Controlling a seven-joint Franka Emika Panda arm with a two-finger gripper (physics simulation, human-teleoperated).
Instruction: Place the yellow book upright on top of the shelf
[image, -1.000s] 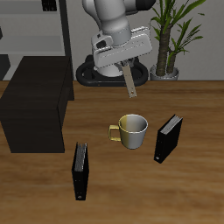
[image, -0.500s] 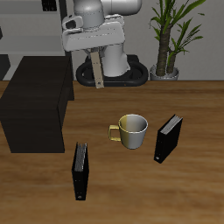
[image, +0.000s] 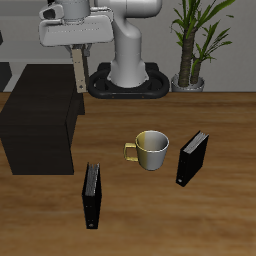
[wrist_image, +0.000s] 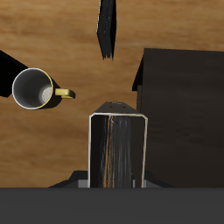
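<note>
My gripper (image: 78, 52) is shut on the yellow book (image: 79, 70), a thin tan slab that hangs upright below the fingers. It is held in the air just above the edge of the shelf (image: 40, 115) nearest the mug, a large black cabinet with a flat top. In the wrist view the book (wrist_image: 118, 150) shows end-on between the fingers, with the shelf (wrist_image: 184, 114) beside and below it.
A cream mug (image: 150, 149) with a yellow handle stands mid-table and also shows in the wrist view (wrist_image: 33, 88). Two black books stand on the table, one near the front edge (image: 92, 195) and one beside the mug (image: 192, 158). A potted plant (image: 193, 40) stands at the back.
My gripper has carried the yellow book sideways from above the mug area to over the shelf's edge. The book now hangs more upright.
</note>
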